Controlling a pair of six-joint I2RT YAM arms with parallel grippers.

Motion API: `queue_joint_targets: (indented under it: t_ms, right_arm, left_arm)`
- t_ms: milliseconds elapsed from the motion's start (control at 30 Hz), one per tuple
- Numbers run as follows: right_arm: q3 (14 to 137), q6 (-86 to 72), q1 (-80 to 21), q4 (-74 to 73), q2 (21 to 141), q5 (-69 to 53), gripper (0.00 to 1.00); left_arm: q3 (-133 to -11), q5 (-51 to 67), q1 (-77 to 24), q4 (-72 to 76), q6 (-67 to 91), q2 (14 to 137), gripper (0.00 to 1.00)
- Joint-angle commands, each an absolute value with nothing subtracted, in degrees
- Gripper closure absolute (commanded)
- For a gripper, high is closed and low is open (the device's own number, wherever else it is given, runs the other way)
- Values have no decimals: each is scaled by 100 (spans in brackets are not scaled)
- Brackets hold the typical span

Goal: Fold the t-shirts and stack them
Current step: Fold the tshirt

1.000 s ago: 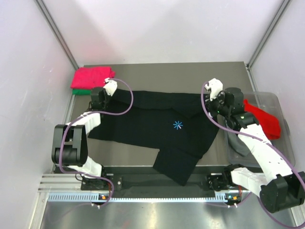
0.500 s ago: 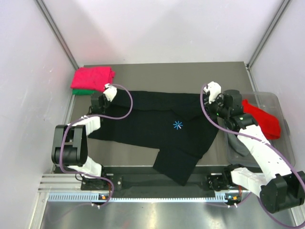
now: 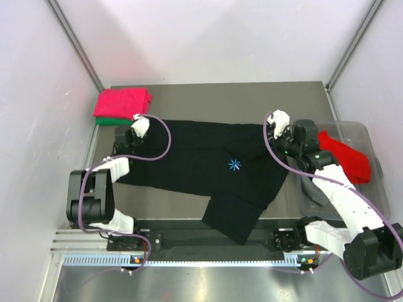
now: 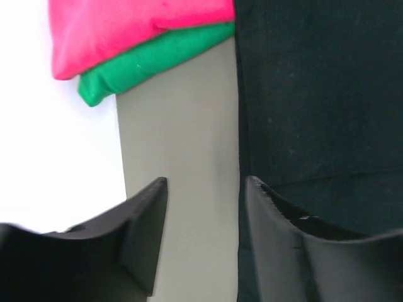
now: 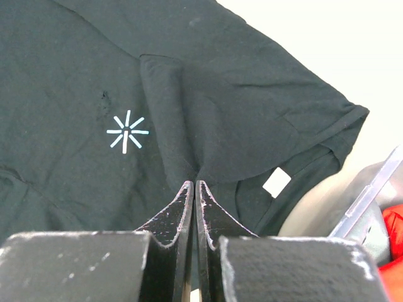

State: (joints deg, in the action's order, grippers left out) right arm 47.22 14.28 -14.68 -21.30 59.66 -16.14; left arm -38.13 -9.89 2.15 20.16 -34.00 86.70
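Note:
A black t-shirt (image 3: pixel 201 167) with a small pale star print (image 5: pixel 127 132) and a white tag (image 5: pixel 277 182) lies spread across the table. My left gripper (image 4: pixel 206 185) is open over bare table, just off the shirt's left edge (image 4: pixel 315 94), with nothing between its fingers; in the top view the left gripper (image 3: pixel 128 131) sits at the shirt's far left corner. My right gripper (image 5: pixel 194 184) is shut on a raised fold of the black t-shirt near its collar, at the shirt's right side (image 3: pixel 274 134). A folded pink-red t-shirt (image 3: pixel 123 100) rests on a green one (image 3: pixel 107 121).
A clear plastic bin (image 3: pixel 371 141) at the right edge holds a red t-shirt (image 3: pixel 346 157) and a grey one (image 3: pixel 315 192). The pink-red tee (image 4: pixel 126 25) and the green tee (image 4: pixel 151 60) lie just beyond my left fingers. White walls close in on both sides.
My left gripper has opened and let go of the black t-shirt's left edge, drawing slightly left. The right gripper stays shut and has shifted a little left with the cloth.

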Motion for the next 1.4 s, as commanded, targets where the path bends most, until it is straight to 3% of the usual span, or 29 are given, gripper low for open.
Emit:
queue_joint_targets:
  t_ms: [0,200,333,367,533,867,933,1033,1100,1167,1367]
  right_arm:
    - [4737,1371,-1547,-1855,5976,-1740,100]
    - [4729,1415,-1547,-1785,6038,-1696,100]
    - [4860,1441,-1556,-1679,6345,-1591,100]
    - [4895,1476,-1547,-1670,6433,-1547,100]
    - [5027,1616,-1538,-1354,6951,-1293,100]
    - [6151,1881,-1538,-396,8463,-415,100]
    - [6449,1776,-1529,-430,8666,-98,89]
    - [6268,1924,-1538,-326,8377,351,57]
    - [6057,2065,-1608,-386,7939,238,46]
    - [5670,2389,-1696,-579,7648,-591,45]
    - [5273,3269,-2030,-1765,7839,-2257,58]
  left_arm:
    - [-3910,-729,237,1980,-3208,8061,40]
    - [-4675,-504,237,1189,-2664,8164,42]
    - [-5290,377,237,405,-2145,8577,59]
    - [-5491,500,237,274,-2092,8778,73]
    - [-5731,571,237,-281,-1811,9176,90]
    - [-5327,703,237,-176,-1661,8992,91]
    - [-5256,703,237,-167,-1609,8930,91]
    - [-5089,721,229,-158,-1574,8789,91]
    - [-4992,738,229,-167,-1530,8658,90]
    - [-4896,773,237,-149,-1494,8535,90]
    - [-4878,861,202,-237,-1327,8359,89]
